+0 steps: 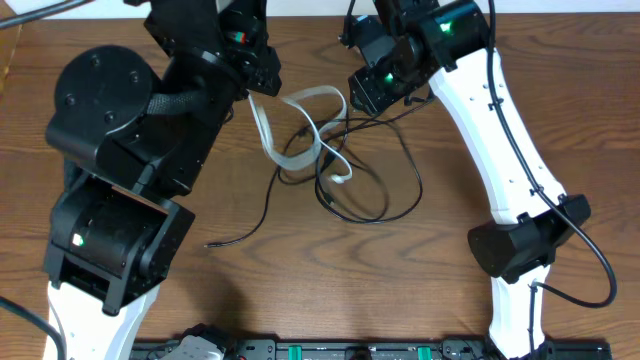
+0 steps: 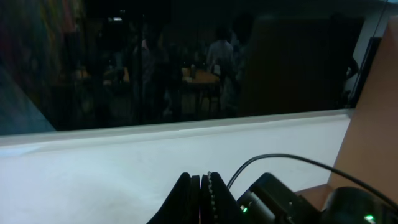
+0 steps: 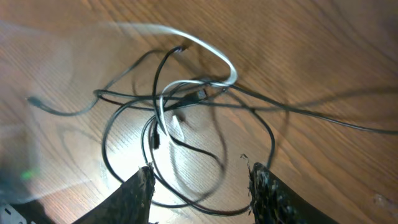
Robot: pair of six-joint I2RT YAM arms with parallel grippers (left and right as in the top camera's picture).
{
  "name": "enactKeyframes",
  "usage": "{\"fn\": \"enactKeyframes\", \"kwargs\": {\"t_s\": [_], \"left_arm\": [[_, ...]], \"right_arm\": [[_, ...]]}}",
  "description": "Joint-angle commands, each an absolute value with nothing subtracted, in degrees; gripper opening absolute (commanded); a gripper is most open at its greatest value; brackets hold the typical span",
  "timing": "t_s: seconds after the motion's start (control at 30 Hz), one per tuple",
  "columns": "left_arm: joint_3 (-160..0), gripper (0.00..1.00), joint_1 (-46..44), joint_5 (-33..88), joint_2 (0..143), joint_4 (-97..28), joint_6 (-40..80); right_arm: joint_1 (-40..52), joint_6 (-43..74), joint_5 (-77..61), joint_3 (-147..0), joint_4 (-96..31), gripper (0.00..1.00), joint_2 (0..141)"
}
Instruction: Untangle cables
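Now left gripper point(image 2: 200, 180) pinches the one white cable point(image 1: 262, 125); right gripper point(image 3: 200, 171) gapes above uncountably tangled black cables point(image 3: 104, 140).

So the cables point(image 1: 330, 165) are lying tangled mid-surface point(image 1: 420, 300), between both arms. The left end effector point(image 1: 262, 78) is raised high, away from the pile, and the right end effector point(image 3: 199, 186) is hovering over it.
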State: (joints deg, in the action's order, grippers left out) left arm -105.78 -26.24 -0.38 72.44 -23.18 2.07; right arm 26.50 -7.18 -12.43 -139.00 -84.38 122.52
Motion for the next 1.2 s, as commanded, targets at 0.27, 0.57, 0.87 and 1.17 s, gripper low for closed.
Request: {"fn": "enactKeyframes", "kwargs": {"t_s": [0.27, 0.57, 0.87, 1.17], "left_arm": [[-106.85, 0.46, -26.0, -6.79, 74.08, -35.4, 0.16], [-106.85, 0.46, -25.98, -8.12, 72.38, -43.75, -0.38], [-106.85, 0.47, -26.0, -7.99, 71.66, -45.25, 0.27], [-106.85, 0.47, -26.0, -7.99, 70.5, -46.57, 0.27]], "right_arm": [[26.5, -8.62, -12.97, -138.19, -85.08, 0.64, 124.01], [29.78, -7.75, -16.05, -114.32, -67.88, 0.55, 124.14], [33.61, -12.19, -16.86, -104.07, -51.68, 0.49, 125.75], [32.34, -15.07, -16.47, -104.07, -48.62, 0.55, 126.45]]}}
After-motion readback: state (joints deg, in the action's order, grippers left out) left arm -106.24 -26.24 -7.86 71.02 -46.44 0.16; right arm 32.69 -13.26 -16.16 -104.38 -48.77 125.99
